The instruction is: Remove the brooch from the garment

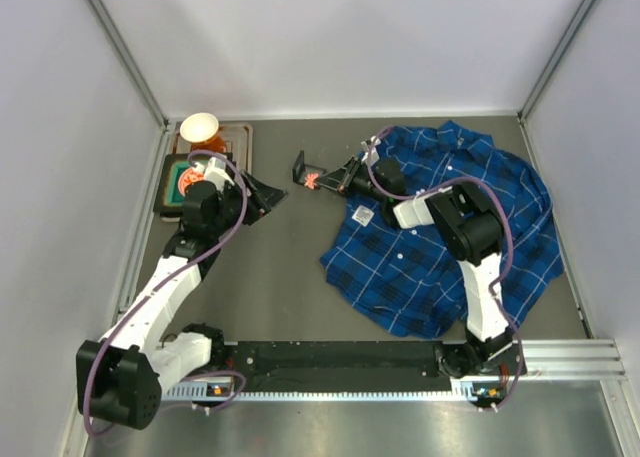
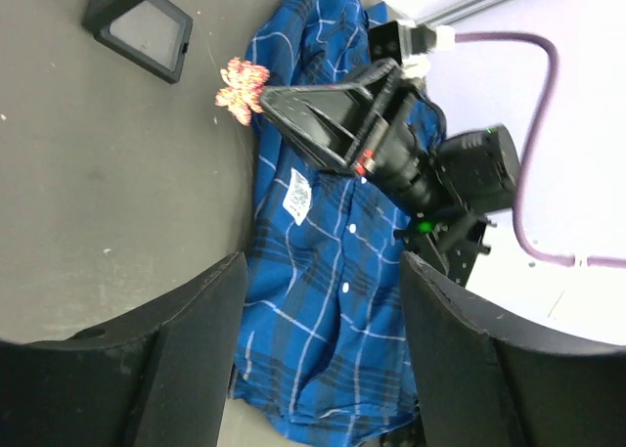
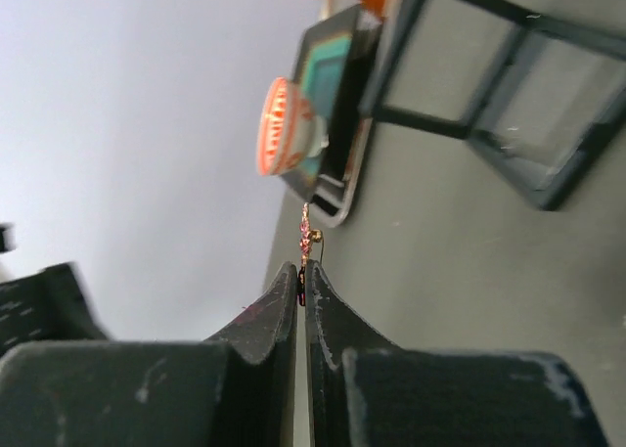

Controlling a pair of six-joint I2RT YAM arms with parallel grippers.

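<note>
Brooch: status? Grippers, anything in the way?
Right gripper shut on brooch, clear of shirt, over table. Left gripper open, empty. Small black stand close beside brooch.

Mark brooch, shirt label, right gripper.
brooch [image 2: 243, 88], left wrist view, middle of the petals.
shirt label [image 2: 297, 195], left wrist view, white tag centre.
right gripper [image 3: 301, 273], right wrist view, between closed fingertips.

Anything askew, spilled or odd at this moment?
Nothing damaged or spilled. The dark-blue plaid shirt lies rumpled, and the tiny reddish-pink brooch is off it, pinched in the shut right tool over the grey table.
</note>
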